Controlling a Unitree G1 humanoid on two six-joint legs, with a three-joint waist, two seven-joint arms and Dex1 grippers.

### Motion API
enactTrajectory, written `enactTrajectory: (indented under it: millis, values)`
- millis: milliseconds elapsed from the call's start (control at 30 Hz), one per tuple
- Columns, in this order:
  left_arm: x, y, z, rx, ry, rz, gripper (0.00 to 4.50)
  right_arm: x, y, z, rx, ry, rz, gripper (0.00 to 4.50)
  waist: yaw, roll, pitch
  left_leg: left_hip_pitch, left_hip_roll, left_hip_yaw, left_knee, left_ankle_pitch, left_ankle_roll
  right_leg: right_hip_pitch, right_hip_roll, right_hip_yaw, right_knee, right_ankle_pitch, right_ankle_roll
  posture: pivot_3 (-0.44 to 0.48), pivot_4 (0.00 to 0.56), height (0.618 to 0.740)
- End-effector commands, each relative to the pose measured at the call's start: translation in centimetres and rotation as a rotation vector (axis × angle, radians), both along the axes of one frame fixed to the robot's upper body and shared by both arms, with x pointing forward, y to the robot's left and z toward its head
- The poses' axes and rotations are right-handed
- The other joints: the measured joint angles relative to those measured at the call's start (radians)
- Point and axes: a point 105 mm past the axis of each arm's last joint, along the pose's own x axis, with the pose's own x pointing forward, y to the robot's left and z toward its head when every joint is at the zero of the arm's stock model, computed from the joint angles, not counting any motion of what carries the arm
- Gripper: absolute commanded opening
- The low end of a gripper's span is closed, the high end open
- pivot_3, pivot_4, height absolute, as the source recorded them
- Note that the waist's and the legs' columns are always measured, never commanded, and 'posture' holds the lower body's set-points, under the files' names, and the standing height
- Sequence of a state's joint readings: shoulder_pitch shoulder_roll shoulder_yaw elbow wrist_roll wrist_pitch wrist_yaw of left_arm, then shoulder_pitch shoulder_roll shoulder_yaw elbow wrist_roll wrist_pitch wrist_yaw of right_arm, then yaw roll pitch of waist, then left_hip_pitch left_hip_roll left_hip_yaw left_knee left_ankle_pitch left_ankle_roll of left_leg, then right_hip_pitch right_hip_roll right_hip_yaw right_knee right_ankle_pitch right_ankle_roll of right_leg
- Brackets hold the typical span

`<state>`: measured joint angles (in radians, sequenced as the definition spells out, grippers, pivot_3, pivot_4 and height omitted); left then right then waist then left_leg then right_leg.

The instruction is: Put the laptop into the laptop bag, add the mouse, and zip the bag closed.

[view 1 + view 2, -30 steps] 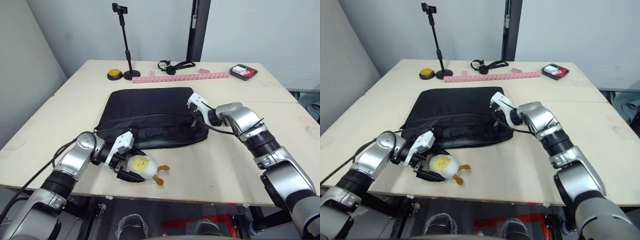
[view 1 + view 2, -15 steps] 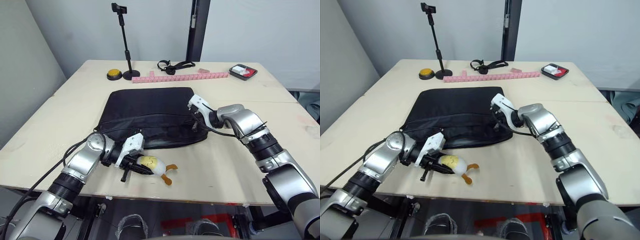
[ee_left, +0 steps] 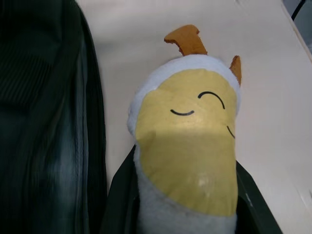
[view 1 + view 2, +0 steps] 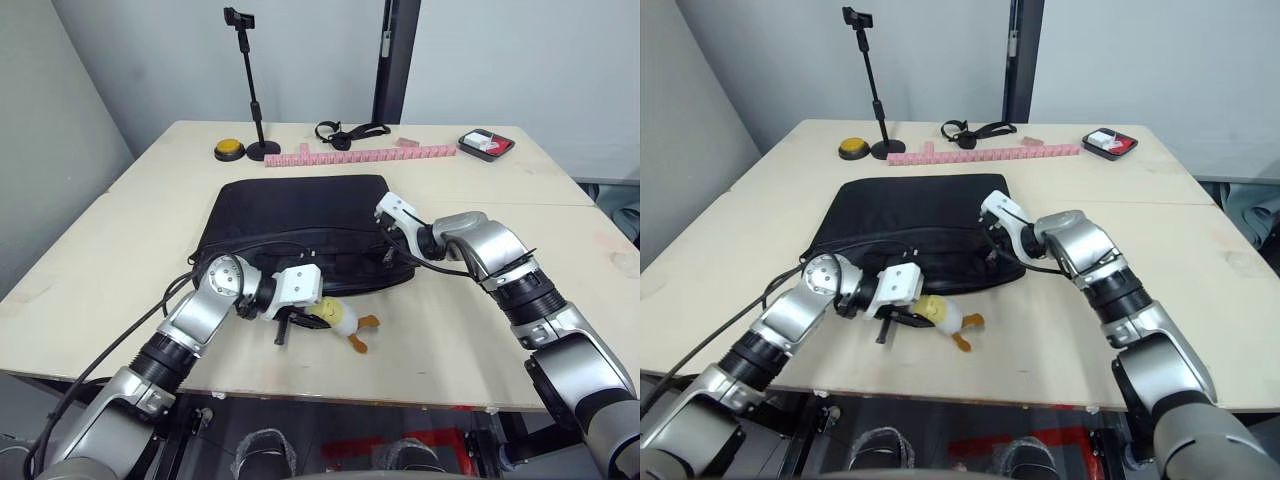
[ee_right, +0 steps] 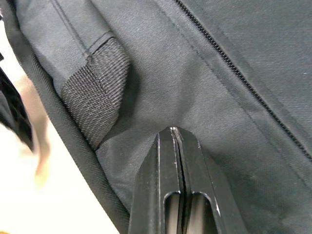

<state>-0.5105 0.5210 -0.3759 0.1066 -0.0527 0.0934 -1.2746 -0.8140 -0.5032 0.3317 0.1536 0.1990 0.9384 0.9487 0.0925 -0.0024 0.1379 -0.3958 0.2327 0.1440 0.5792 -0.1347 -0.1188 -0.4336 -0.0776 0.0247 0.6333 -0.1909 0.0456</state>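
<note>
The black laptop bag lies flat in the middle of the table, its zipper side and strap handle toward me. My left gripper is shut on a white and yellow plush duck, holding it low over the table against the bag's front edge; the duck sits between the two fingers. My right gripper is shut, and its fingertips press on the bag's fabric near the front right corner, beside the zipper line. The laptop and the mouse are out of view.
At the table's far side stand a black phone stand, a yellow button, a pink strip, a black strap and a small red-and-black tray. The table's front edge runs just below the duck.
My left gripper has shut on the plush duck and carried it to the right along the bag's front edge. The right gripper has stayed on the bag.
</note>
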Motion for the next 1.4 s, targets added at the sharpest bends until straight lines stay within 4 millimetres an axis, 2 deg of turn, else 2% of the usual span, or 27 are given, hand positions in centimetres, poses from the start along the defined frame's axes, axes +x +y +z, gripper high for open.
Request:
enactTrajectory:
  millis: [33,267,467,633,800,967,1133,1200,1400]
  values:
    - [0.1,-1.7,1.4,-0.05,-0.027,-0.045,1.02,-0.6,-0.2,-1.7,-0.029,0.067,-0.009,0.0,0.0,0.0,0.0,0.0,0.0,0.0,0.0,0.0,0.0,0.0,0.0,0.0,0.0,0.0,0.0,0.0,0.15,0.739]
    - [-1.3,-4.0,3.4,-0.199,0.089,-0.169,1.02,-0.8,-0.3,-1.7,-0.027,0.074,-0.01,0.0,0.001,0.0,0.0,0.0,0.0,0.0,0.0,0.0,0.0,0.0,0.0,0.0,0.0,0.0,0.0,0.0,0.15,0.739]
    - [-1.4,-5.1,3.3,-0.212,0.189,-0.227,1.02,-0.8,-0.2,-1.4,-0.026,0.072,-0.006,0.0,0.002,0.0,0.0,0.0,0.0,0.0,0.0,0.0,0.0,0.0,0.0,0.0,0.0,0.0,0.0,0.0,0.15,0.739]
    - [-0.5,-6.2,2.7,-0.198,0.209,-0.221,1.02,-0.8,-0.2,-1.3,-0.025,0.068,-0.005,0.0,0.002,0.0,0.0,0.0,0.0,0.001,0.0,0.0,0.0,0.0,0.0,0.0,-0.001,0.0,0.0,0.0,0.15,0.739]
    - [-0.1,-5.5,1.9,-0.153,0.232,-0.19,1.02,-0.9,-0.3,-1.3,-0.02,0.068,-0.012,0.0,0.0,0.0,0.0,-0.001,0.0,0.0,-0.001,0.0,0.0,0.0,0.0,0.0,-0.001,0.0,0.0,0.0,0.15,0.739]
    - [-0.2,-3.2,1.6,-0.101,0.252,-0.152,2.55,-0.8,-0.5,-1.1,-0.013,0.063,-0.021,0.0,0.0,0.0,0.0,0.0,0.0,0.001,-0.001,0.0,0.0,0.0,0.0,0.0,-0.001,0.0,0.0,0.0,0.15,0.739]
    - [-0.1,-1.4,2.3,-0.085,0.203,-0.109,4.37,-0.8,-0.6,-0.6,0.009,0.049,-0.02,0.0,0.001,0.0,0.0,-0.001,0.0,0.0,-0.001,0.0,0.0,0.0,0.0,0.0,-0.002,0.0,0.0,0.0,0.15,0.739]
    - [-0.5,-0.9,2.4,-0.08,0.209,-0.114,4.37,-0.9,-0.6,-0.4,0.017,0.042,-0.012,0.0,0.001,0.0,0.0,-0.001,0.0,0.0,-0.002,0.0,0.0,-0.001,0.0,0.0,-0.002,0.0,0.0,0.0,0.15,0.739]
    - [-1.2,1.4,6.2,-0.199,0.221,-0.05,4.37,-0.9,-3.3,3.6,0.102,-0.024,-0.054,0.0,0.005,0.001,0.001,-0.004,0.0,0.0,-0.002,0.0,0.0,-0.003,0.0,0.0,-0.003,0.0,0.0,0.0,0.15,0.739]
